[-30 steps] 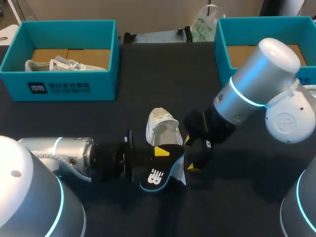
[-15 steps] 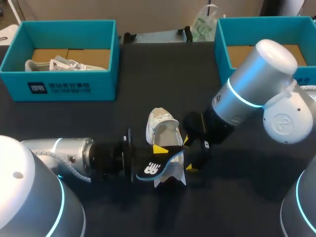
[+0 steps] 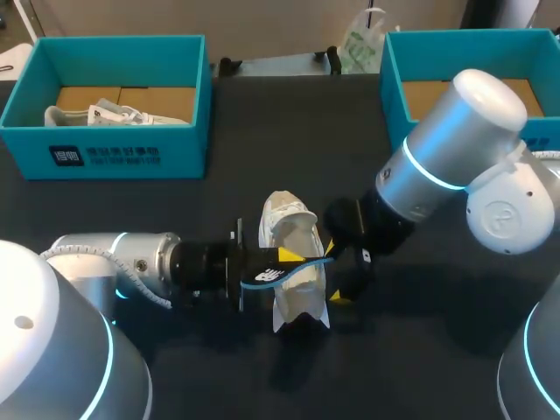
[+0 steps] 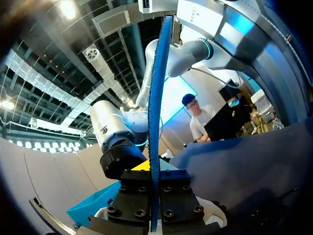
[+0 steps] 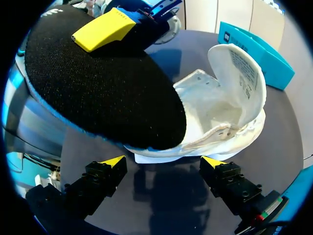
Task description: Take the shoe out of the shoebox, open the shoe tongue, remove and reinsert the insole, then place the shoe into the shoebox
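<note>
Silver arms (image 3: pixel 455 131), cyan rings, black gripper (image 5: pixel 163 161), yellow tips.

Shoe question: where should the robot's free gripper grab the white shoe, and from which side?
Probably the thin side wall beside the opening, coming in from the robot's right. The open right gripper faces that side of the white shoe, while the left gripper holds the insole over the heel end.

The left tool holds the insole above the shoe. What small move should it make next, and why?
Probably the left tool should lower the insole into the shoe. The insole hangs over the shoe's opening, not yet inside; the tongue stands raised, and the right tool is open beside the shoe.
</note>
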Motion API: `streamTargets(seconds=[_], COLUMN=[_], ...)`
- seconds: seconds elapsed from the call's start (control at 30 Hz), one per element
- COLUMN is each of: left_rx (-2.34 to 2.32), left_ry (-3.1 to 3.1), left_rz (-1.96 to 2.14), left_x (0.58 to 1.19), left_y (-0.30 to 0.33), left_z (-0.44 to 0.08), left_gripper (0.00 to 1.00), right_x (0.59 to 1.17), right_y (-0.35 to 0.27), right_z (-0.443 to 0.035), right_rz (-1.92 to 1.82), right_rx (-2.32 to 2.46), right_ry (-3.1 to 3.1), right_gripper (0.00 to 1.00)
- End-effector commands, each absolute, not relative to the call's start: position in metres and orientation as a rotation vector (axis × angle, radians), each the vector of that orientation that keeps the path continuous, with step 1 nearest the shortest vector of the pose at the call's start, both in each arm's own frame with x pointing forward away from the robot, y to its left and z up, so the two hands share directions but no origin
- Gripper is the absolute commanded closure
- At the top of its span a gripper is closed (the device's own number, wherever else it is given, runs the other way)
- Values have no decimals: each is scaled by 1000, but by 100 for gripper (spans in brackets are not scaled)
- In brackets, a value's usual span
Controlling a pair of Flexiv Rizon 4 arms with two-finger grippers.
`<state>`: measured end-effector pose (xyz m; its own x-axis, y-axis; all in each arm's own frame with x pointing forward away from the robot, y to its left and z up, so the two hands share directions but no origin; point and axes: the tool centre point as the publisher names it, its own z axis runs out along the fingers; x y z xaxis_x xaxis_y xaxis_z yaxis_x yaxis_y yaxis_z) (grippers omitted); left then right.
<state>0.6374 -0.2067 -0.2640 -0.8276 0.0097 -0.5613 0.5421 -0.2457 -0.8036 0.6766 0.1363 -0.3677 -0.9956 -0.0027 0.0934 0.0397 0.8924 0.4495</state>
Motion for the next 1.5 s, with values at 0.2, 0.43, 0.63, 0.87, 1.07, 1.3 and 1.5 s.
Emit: streamTargets(seconds=[0.2,0.43,0.63,0.87,1.07,1.3,1.5], left_rx=[611,596,593,582,576,558,552], left_ry=[1676,1674,1668,1668,1670,1680,1680], left_rz=[-2173,-2175,-2167,-2156,-2150,-2154,-2171], left_x=[641,636,632,631,631,631,632], left_y=[-203,-198,-194,-189,-185,-182,-184], left_z=[-278,-278,-276,-276,-276,-280,-282], left_gripper=[100,100,100,100,100,100,100], right_x=[676,676,676,682,689,689,689], right_y=[137,137,137,140,140,140,139], right_z=[-369,-369,-369,-375,-378,-377,-377], right_rz=[-710,-710,-710,-694,-663,-664,-666], right_rx=[-29,-29,-29,-30,-32,-51,-57], right_ry=[-2968,-2968,-2968,-2963,-2973,-2981,-2979], right_gripper=[0,0,0,0,0,0,0])
